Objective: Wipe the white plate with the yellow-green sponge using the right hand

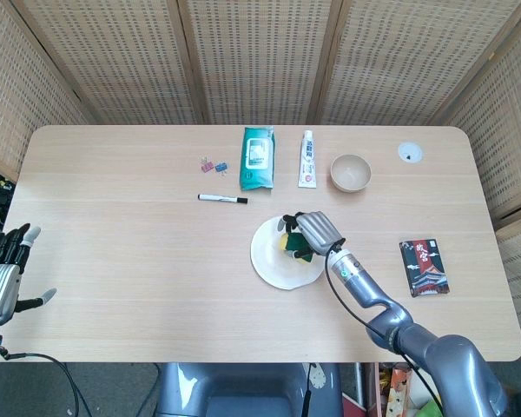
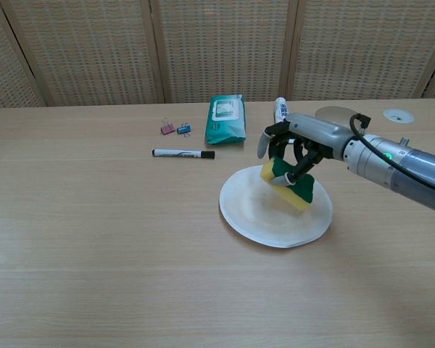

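Now the yellow-green sponge (image 2: 288, 184) sits tilted in the right hand (image 2: 299, 148), fingers curled down around it, over the far-right part of the white plate (image 2: 254, 214); whether its low corner touches the plate cannot be told. The plate lies near the middle of the table (image 1: 113, 252). From the plate, a black marker (image 1: 222, 199) lies at ten o'clock, a green wipes pack (image 1: 257, 158) at eleven, a white tube (image 1: 306, 159) at twelve, a beige bowl (image 1: 351, 172) at one. The left hand (image 1: 2, 276) hangs off the table's left edge, fingers spread, holding nothing.
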{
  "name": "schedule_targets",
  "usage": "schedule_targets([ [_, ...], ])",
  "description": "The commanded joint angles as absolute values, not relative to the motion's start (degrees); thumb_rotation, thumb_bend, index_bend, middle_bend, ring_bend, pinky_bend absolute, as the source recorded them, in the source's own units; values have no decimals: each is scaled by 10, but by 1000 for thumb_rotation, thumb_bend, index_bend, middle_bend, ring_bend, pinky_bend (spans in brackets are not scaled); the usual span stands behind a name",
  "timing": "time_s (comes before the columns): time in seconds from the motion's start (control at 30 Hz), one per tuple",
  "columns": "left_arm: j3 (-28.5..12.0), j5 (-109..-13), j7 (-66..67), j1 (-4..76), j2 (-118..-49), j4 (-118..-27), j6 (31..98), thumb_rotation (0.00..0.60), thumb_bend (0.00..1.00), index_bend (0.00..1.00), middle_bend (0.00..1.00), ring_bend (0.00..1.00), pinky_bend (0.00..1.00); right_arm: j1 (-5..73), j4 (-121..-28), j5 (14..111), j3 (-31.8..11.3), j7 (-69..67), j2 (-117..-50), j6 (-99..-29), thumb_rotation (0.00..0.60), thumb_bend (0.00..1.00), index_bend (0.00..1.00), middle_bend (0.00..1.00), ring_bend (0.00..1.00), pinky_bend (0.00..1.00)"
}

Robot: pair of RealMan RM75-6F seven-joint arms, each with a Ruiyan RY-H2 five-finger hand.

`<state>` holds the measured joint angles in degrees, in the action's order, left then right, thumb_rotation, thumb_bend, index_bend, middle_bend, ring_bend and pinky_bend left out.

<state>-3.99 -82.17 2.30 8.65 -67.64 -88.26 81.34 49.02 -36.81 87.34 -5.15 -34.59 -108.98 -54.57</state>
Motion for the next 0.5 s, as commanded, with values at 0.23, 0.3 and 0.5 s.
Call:
schedule_targets([
  [0.23,-40,-821,23,87,-676,-883,812,600,0,0,0,0,0,485,-329,872,-39,-354,-1116,-524,600,205,414,535,425,614],
  [0.3,-40,-821,23,87,-677,-883,812,600,0,0,0,0,0,484,-319,874,-35,-357,-1122,-521,600,205,414,535,425,614],
  [0.5,-40,-820,23,87,-677,-882,811,600,0,0,0,0,0,478,-293,886,-17,-379,-1137,-516,600,212,416,535,425,614],
])
